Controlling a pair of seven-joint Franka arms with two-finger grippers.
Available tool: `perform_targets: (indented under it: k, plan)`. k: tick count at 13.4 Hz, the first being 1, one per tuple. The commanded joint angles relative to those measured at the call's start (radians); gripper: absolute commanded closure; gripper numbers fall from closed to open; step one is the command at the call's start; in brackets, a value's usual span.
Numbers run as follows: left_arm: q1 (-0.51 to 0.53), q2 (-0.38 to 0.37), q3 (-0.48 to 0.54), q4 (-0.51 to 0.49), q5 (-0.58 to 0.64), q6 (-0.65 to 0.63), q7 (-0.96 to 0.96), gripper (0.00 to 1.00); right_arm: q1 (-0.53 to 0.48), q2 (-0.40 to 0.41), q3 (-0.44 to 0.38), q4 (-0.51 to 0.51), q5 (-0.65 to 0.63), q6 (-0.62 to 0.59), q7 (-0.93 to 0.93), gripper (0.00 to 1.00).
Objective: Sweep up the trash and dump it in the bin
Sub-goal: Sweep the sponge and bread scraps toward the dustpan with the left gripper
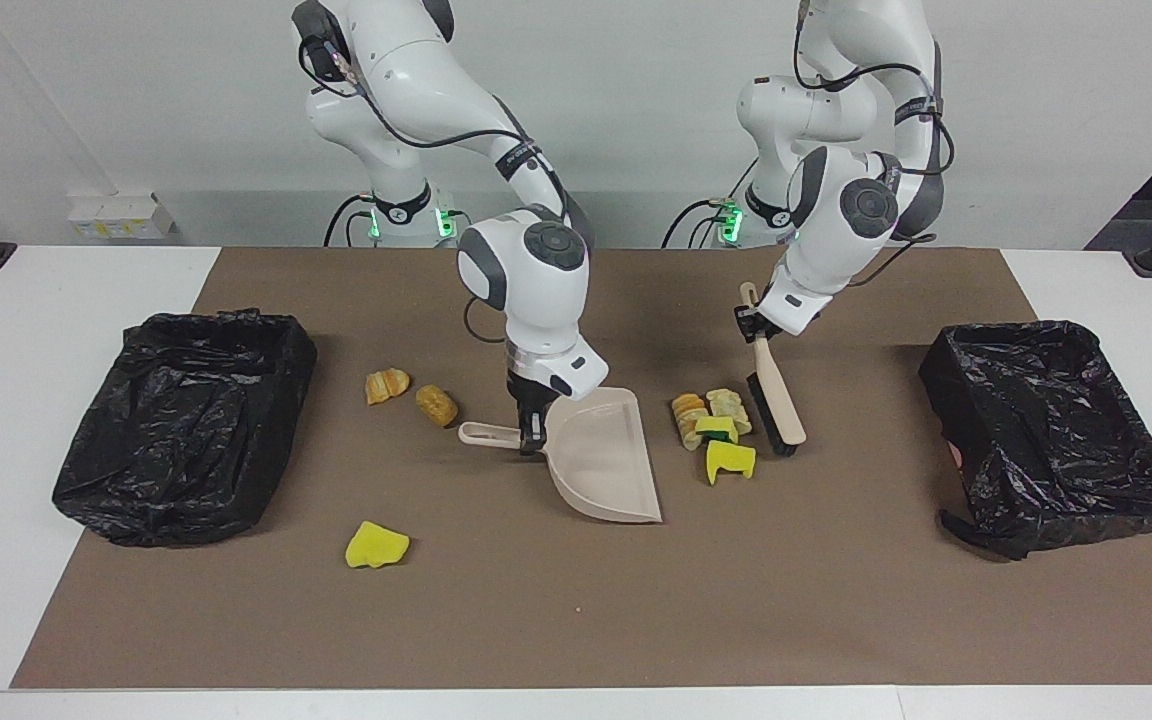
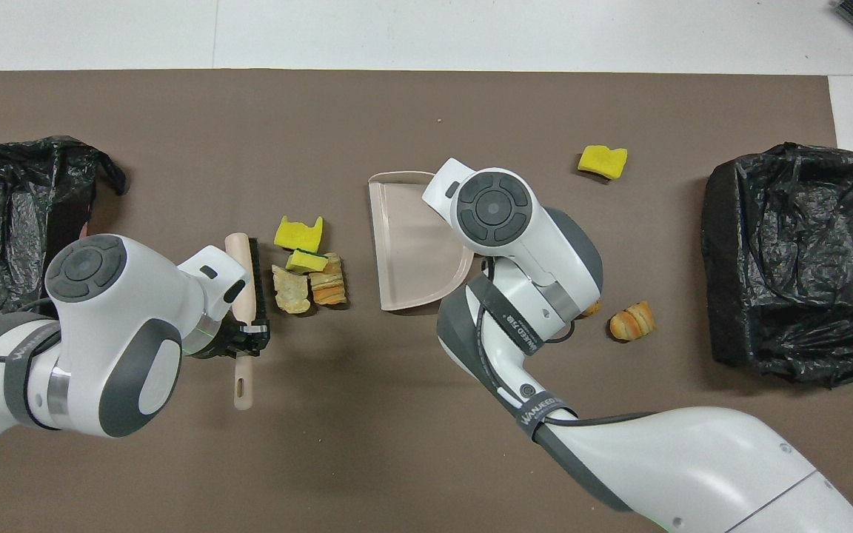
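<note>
left gripper (image 1: 754,325) clamps brush (image 1: 774,400) | right gripper (image 1: 530,432) grips dustpan (image 1: 601,460) | I'd push trash pile (image 1: 711,425) low into its mouth, pan flat

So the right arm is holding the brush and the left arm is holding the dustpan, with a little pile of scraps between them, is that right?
No, the arms are swapped. The facing view shows the left pincer shut on the brush and the right pincer shut on the dustpan. The pile of scraps does lie between them.
</note>
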Motion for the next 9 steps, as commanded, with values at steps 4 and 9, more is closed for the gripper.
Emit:
perform_targets:
  k: [4,9]
  plan:
    - [-0.124,-0.007,-0.005,-0.034,-0.031,0.046,-0.118,1.00,-0.028,0.005,0.013,-0.022,-0.006,0.020,-0.043,1.00]
    - [-0.237,0.055,-0.008,0.045,-0.180,0.179,-0.147,1.00,-0.011,0.019,0.013,-0.020,0.025,0.015,-0.020,1.00]
